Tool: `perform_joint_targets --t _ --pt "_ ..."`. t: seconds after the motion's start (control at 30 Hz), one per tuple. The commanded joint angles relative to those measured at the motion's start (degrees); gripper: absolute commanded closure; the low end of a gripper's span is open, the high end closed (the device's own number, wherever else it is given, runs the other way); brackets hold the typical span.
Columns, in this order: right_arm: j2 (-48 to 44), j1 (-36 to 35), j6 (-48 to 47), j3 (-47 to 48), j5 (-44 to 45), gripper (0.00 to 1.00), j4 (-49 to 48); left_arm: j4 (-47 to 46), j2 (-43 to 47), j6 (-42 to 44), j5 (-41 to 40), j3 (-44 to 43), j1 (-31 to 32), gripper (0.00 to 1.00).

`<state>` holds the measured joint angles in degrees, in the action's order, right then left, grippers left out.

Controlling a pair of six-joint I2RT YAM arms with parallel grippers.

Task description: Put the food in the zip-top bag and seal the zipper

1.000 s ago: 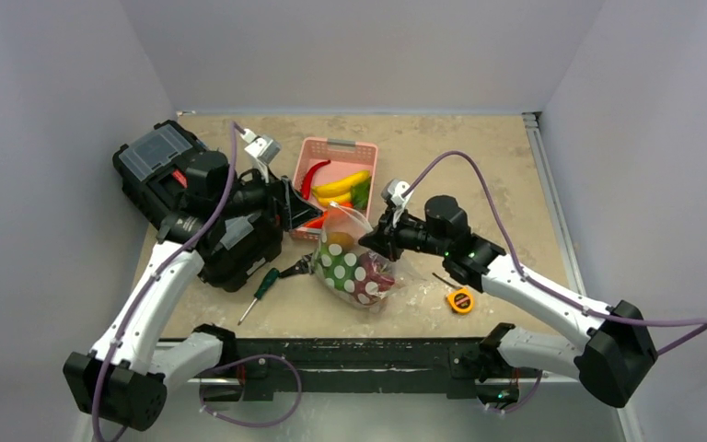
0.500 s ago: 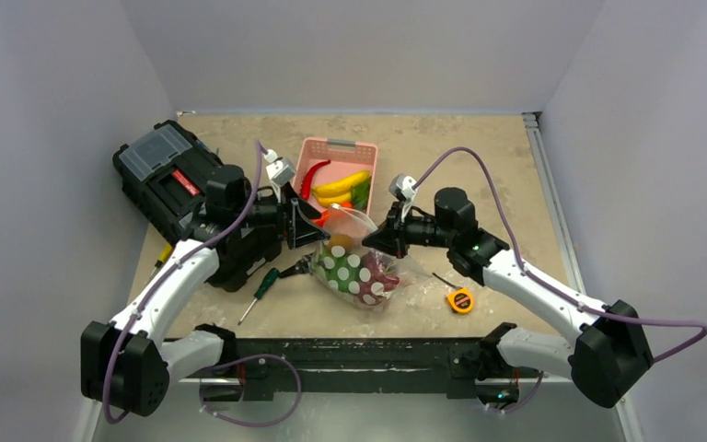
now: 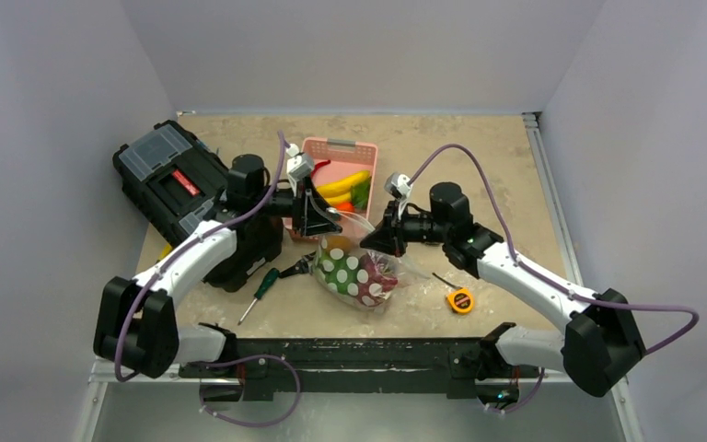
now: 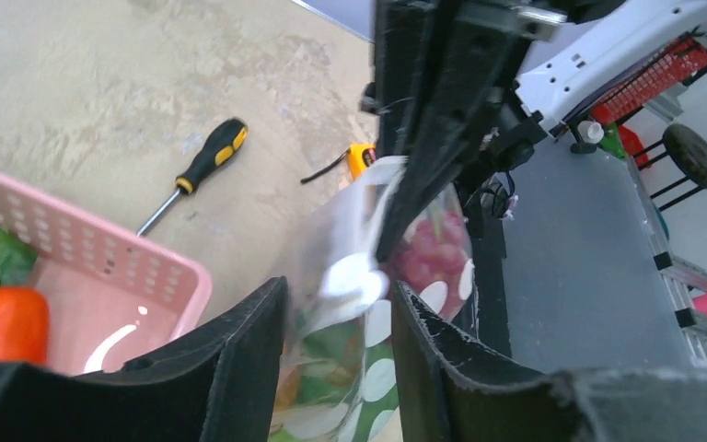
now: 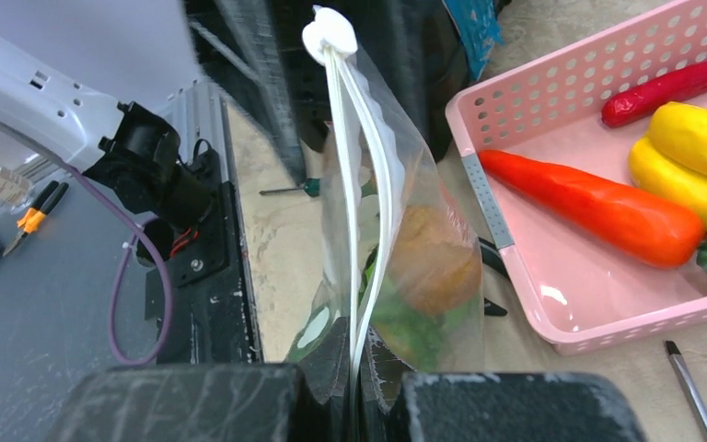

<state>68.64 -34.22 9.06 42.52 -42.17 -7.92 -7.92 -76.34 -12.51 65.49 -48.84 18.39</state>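
Looks like sealing: right fingers (image 5: 239,405) pinch the zipper (image 5: 343,166); left fingers (image 4: 239,359), half open around the zip-top bag (image 4: 350,276), must squeeze

Bag (image 3: 357,273) is lying on table (image 3: 479,175), food showing inside. Left gripper (image 3: 324,221) and right gripper (image 3: 375,241) are flanking its raised mouth. Basket (image 3: 341,147) is sitting just behind; screwdriver (image 3: 260,290) is lying left.
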Motion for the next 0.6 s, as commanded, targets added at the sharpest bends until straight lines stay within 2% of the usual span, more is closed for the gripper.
perform_joint_targets --t 0.0,0.1,0.23,0.27,0.33,0.37,0.5,0.57 --pt "-0.42 0.76 -1.09 3.41 0.36 1.00 1.84 1.18 6.29 5.95 1.01 -0.46 1.81 0.62" --pt "-1.45 0.86 -1.36 3.53 3.44 1.00 2.76 9.41 5.66 10.43 -1.02 -3.16 2.08 0.75" --pt "-0.88 0.90 -2.24 4.59 7.09 0.96 5.48 13.08 4.28 11.66 -1.26 -5.53 2.07 0.88" --pt "-0.67 0.89 -2.39 4.84 7.15 0.90 5.86 13.02 4.21 11.58 -1.24 -5.51 2.08 0.90" --pt "-0.14 0.85 -2.71 5.75 9.04 0.63 7.53 12.07 4.31 10.78 -1.02 -5.27 2.09 0.94" --pt "0.05 0.64 -3.04 6.52 9.96 0.55 9.03 11.76 4.31 10.46 -0.91 -5.16 2.09 0.95" --pt "-1.35 -2.24 -5.08 7.88 15.81 0.33 9.91 11.63 4.19 9.66 -0.92 -5.43 2.09 1.00" --pt "-1.53 -5.79 -7.57 10.10 20.83 0.29 10.92 11.66 3.76 9.09 -0.51 -5.77 2.09 1.00"
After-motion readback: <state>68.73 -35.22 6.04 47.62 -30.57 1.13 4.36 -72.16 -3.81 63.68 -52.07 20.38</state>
